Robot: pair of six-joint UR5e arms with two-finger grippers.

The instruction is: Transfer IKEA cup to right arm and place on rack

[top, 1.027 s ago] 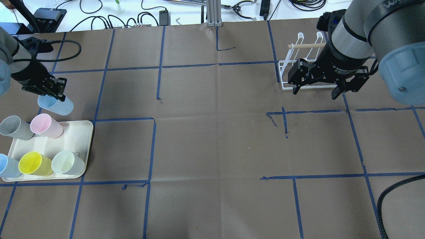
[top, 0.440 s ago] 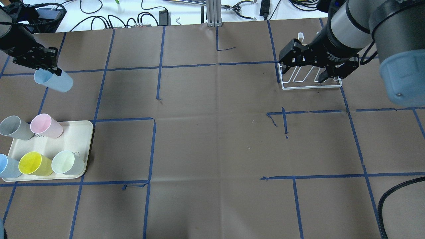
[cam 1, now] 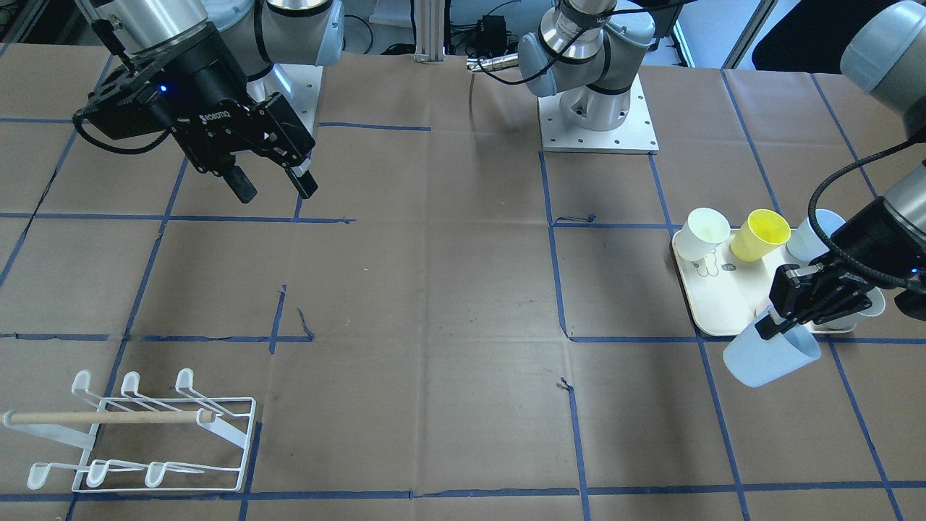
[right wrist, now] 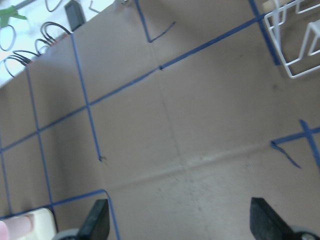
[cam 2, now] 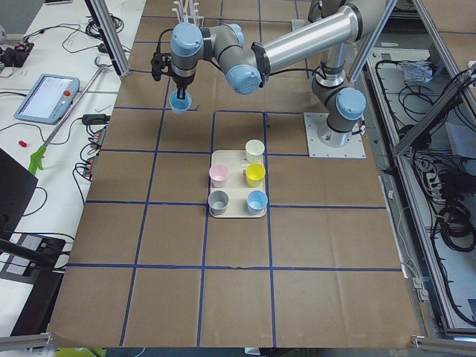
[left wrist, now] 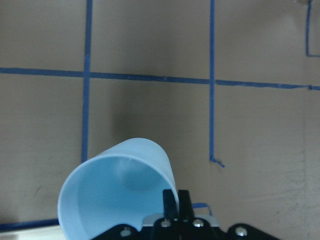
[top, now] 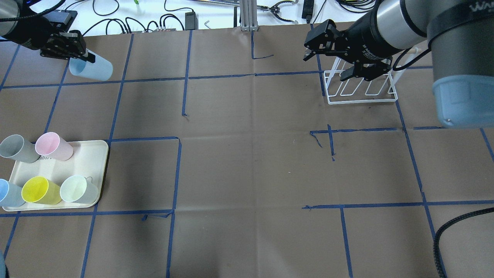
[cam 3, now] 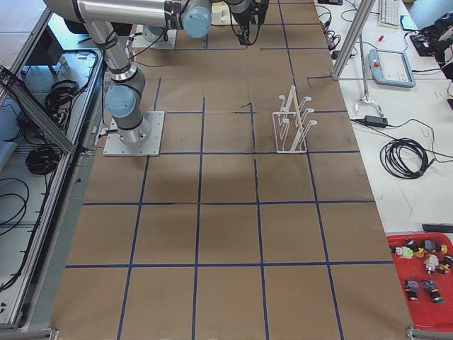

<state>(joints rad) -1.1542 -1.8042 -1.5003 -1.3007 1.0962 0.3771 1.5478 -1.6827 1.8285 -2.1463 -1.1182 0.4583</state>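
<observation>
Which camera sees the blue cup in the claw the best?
The left wrist view: the blue cup is biggest there, its open mouth showing, the left claw pinching its rim. Front-facing and overhead views show it small, the left side view tiny; the right wrist view misses it.

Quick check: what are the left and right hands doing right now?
Left hand: closed on the light blue cup.
Right hand: open, holding nothing.
</observation>
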